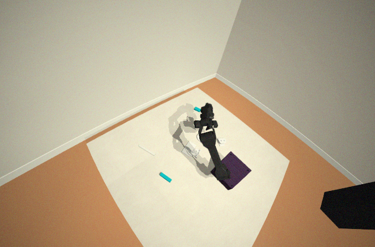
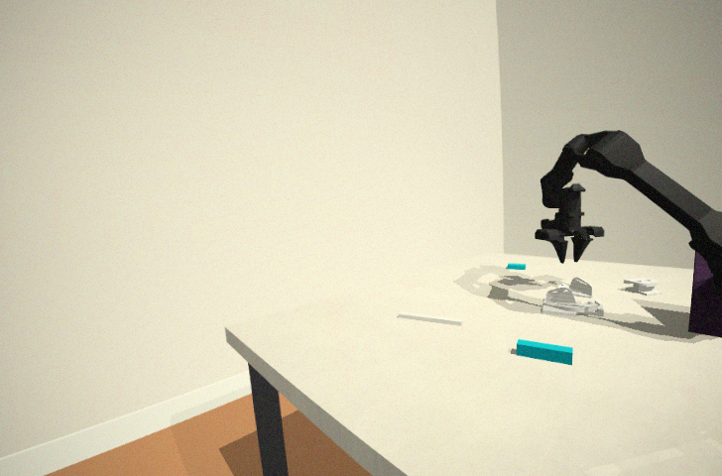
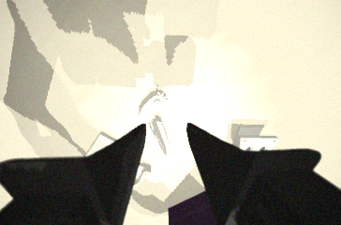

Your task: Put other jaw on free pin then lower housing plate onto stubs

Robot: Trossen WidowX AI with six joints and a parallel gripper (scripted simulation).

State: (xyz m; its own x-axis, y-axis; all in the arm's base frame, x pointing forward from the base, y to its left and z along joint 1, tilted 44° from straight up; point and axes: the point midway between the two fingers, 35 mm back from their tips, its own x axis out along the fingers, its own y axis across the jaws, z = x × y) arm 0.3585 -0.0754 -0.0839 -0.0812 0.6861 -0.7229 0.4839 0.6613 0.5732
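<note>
My gripper (image 2: 569, 262) (image 3: 166, 127) points down, open and empty, above the table. A pale loose jaw (image 2: 581, 287) (image 3: 158, 133) lies below the fingertips, with a thin blade and a curved, toothed-looking end; the arm mostly hides it in the top view. The pale base (image 1: 186, 152) (image 2: 553, 310) (image 3: 99, 142) is to its side, partly behind the left finger in the wrist view. Another jaw (image 2: 558, 296) seems to be on the base; pins and teeth are too small to tell. The white housing plate (image 1: 221, 141) (image 2: 642, 283) (image 3: 267, 141) sits apart, raised over its shadow, with two dark holes.
The arm stands on a purple block (image 1: 236, 169) (image 2: 704, 305) (image 3: 189, 211). One turquoise bar (image 1: 165, 177) (image 2: 543, 353) lies on the near side, another (image 1: 197, 109) (image 2: 516, 266) beyond the gripper. A thin white rod (image 1: 146, 150) (image 2: 429, 319) lies farther out. Arm shadows cross the base.
</note>
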